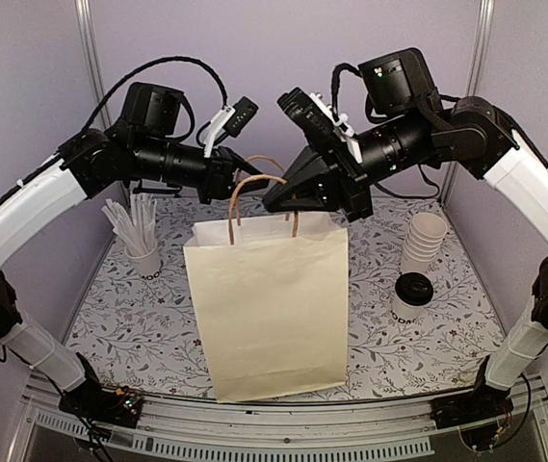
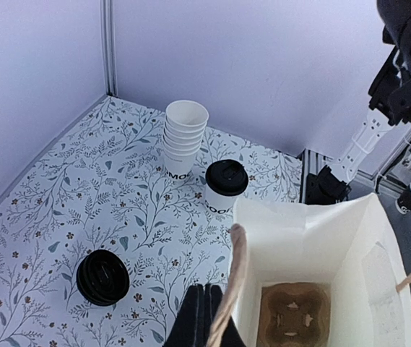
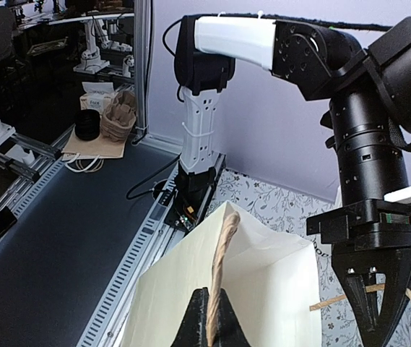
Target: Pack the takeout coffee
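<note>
Upright at the middle of the table (image 1: 129,327), a flat-fronted cream paper bag (image 1: 269,318), matte and lightly creased, mouth open. Inside, on its floor, a brown cardboard cup carrier (image 2: 292,314) with cross-cut wells. Left hand (image 2: 205,298) pinched fully closed on one handle (image 2: 228,278) of twisted tan paper cord. Right hand (image 3: 211,298) likewise clamped tight on the other handle (image 3: 219,253), same ropy twist. Takeout coffee (image 1: 412,294) outside the bag, standing on the table's right side: tapered white paper cup, glossy black domed lid, dark lettering low on the wall. Just behind it, a stack of plain white cups (image 1: 426,239) with rolled rims. Apart from both, on the floral-printed cloth, a low round pile of black plastic lids (image 2: 102,277). Over on the left, a white cup of stir sticks (image 1: 143,252), thin and white, fanned out.
</note>
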Controlling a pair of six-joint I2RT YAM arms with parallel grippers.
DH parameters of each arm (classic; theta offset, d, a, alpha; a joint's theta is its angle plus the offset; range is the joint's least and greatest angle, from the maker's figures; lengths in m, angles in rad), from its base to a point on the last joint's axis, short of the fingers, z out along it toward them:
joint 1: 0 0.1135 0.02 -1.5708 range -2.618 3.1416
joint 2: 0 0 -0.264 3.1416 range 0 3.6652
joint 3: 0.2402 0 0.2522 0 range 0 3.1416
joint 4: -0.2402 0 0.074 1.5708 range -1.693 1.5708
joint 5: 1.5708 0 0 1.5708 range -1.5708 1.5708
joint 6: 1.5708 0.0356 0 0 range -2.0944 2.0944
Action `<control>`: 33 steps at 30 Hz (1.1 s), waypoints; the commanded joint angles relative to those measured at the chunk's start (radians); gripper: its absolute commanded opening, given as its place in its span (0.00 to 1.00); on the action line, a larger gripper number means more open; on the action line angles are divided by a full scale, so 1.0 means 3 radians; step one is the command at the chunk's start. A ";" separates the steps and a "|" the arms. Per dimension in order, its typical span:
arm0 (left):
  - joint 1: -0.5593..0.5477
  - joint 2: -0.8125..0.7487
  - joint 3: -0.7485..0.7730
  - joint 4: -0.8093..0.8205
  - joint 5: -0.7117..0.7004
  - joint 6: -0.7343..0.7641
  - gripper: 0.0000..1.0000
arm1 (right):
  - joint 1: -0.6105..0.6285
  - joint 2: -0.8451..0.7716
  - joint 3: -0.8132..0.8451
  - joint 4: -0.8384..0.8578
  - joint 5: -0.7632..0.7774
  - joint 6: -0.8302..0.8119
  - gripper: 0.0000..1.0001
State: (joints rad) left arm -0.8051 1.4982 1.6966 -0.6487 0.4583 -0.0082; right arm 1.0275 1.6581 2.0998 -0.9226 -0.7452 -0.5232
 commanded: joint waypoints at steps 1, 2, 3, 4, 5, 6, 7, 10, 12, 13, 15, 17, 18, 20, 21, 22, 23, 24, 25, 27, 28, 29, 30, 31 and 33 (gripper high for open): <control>-0.0019 -0.0109 0.0086 -0.0052 -0.0085 -0.0070 0.00 | 0.0021 0.0020 0.0162 -0.0029 -0.0156 -0.0083 0.00; -0.0018 -0.0118 0.0084 -0.0067 -0.0110 -0.0066 0.00 | 0.0019 0.0030 0.0162 -0.0037 -0.0153 -0.0094 0.00; -0.0021 -0.0121 0.0082 -0.0077 -0.0142 -0.0062 0.00 | 0.0021 0.0043 0.0164 -0.0043 -0.0157 -0.0100 0.00; -0.0021 -0.0132 0.0082 -0.0090 -0.0166 -0.0056 0.00 | 0.0021 0.0053 0.0156 -0.0048 -0.0159 -0.0109 0.00; -0.0021 -0.0134 0.0077 -0.0103 -0.0187 -0.0048 0.00 | 0.0021 0.0058 0.0154 -0.0049 -0.0159 -0.0112 0.00; -0.0020 -0.0143 0.0074 -0.0107 -0.0205 -0.0041 0.00 | 0.0021 0.0065 0.0148 -0.0049 -0.0157 -0.0116 0.00; -0.0019 -0.0149 0.0068 -0.0108 -0.0213 -0.0031 0.00 | 0.0021 0.0070 0.0141 -0.0055 -0.0152 -0.0124 0.00; -0.0020 -0.0161 0.0061 -0.0108 -0.0236 -0.0014 0.00 | 0.0021 0.0095 0.0133 -0.0063 -0.0135 -0.0141 0.00; -0.0017 -0.0162 0.0063 -0.0108 -0.0244 0.0000 0.00 | 0.0021 0.0100 0.0114 -0.0064 -0.0137 -0.0162 0.00; -0.0017 -0.0166 0.0066 -0.0108 -0.0244 0.0002 0.00 | 0.0024 0.0102 0.0102 -0.0072 -0.0136 -0.0171 0.00; -0.0016 -0.0167 0.0074 -0.0108 -0.0254 0.0012 0.00 | 0.0021 0.0110 0.0093 -0.0086 -0.0156 -0.0197 0.00; -0.0017 -0.0176 0.0088 -0.0108 -0.0263 0.0017 0.00 | 0.0021 0.0108 0.0081 -0.0085 -0.0151 -0.0230 0.02; -0.0017 -0.0177 0.0098 -0.0108 -0.0266 0.0017 0.00 | 0.0023 0.0106 0.0075 -0.0087 -0.0141 -0.0239 0.02; -0.0018 -0.0179 0.0142 -0.0114 -0.0267 0.0002 0.00 | 0.0021 0.0104 0.0059 -0.0090 -0.0121 -0.0267 0.04; -0.0018 -0.0178 0.0183 -0.0124 -0.0253 -0.0014 0.00 | 0.0021 0.0107 0.0053 -0.0089 -0.0111 -0.0284 0.04; -0.0017 -0.0172 0.0234 -0.0139 -0.0234 -0.0033 0.00 | 0.0021 0.0108 0.0051 -0.0100 -0.0119 -0.0295 0.05; -0.0018 -0.0164 0.0284 -0.0161 -0.0217 -0.0042 0.00 | 0.0021 0.0110 0.0049 -0.0112 -0.0147 -0.0320 0.05; -0.0018 -0.0155 0.0329 -0.0189 -0.0214 -0.0044 0.00 | 0.0021 0.0109 0.0053 -0.0115 -0.0166 -0.0351 0.05; -0.0019 -0.0148 0.0366 -0.0216 -0.0218 -0.0040 0.00 | 0.0021 0.0104 0.0063 -0.0104 -0.0167 -0.0353 0.05; -0.0019 -0.0142 0.0402 -0.0243 -0.0233 -0.0025 0.00 | 0.0023 0.0111 0.0085 -0.0096 -0.0155 -0.0348 0.04; -0.0017 -0.0141 0.0404 -0.0246 -0.0243 -0.0024 0.00 | 0.0021 0.0116 0.0092 -0.0091 -0.0144 -0.0354 0.04; -0.0016 -0.0142 0.0397 -0.0251 -0.0244 -0.0024 0.00 | 0.0021 0.0122 0.0096 -0.0085 -0.0127 -0.0359 0.03; -0.0016 -0.0142 0.0394 -0.0250 -0.0243 -0.0019 0.00 | 0.0021 0.0128 0.0094 -0.0085 -0.0120 -0.0366 0.04; -0.0016 -0.0137 0.0382 -0.0251 -0.0243 -0.0019 0.00 | 0.0022 0.0137 0.0094 -0.0085 -0.0119 -0.0375 0.03; -0.0016 -0.0137 0.0361 -0.0250 -0.0253 -0.0014 0.00 | 0.0021 0.0150 0.0091 -0.0081 -0.0114 -0.0378 0.03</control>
State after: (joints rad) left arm -0.8066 1.4643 1.8030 -0.7036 0.3843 -0.0124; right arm 1.0275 1.6909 2.1250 -0.9451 -0.7731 -0.6239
